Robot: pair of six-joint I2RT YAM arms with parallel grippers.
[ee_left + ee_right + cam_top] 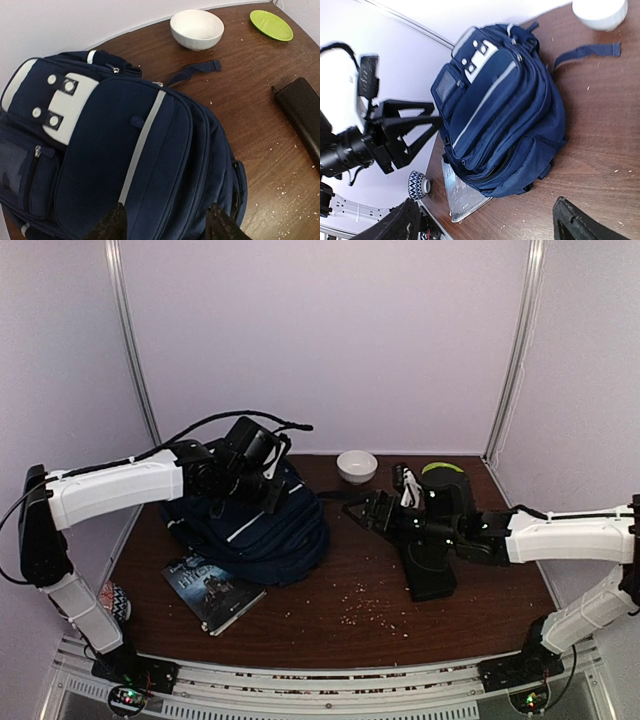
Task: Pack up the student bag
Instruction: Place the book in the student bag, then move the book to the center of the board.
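Observation:
The student bag (262, 528) is a large navy backpack with white stripe trim, lying flat on the left half of the table. It fills the left wrist view (125, 150), and the right wrist view shows it from the side (500, 110), its main zip slightly parted. My left gripper (268, 483) hovers over the bag's top end; its fingers (112, 225) stand wide apart above the fabric, holding nothing. To the right of the bag my right gripper (372, 510) faces it, open and empty, with a dark fingertip (575, 222) at the bottom edge.
A book (212, 591) lies partly under the bag's near edge. A white bowl (357, 465) and a green plate (441, 468) sit at the back. A black case (430, 568) lies under the right arm. A patterned small bowl (115, 600) sits at far left. Crumbs dot the wood.

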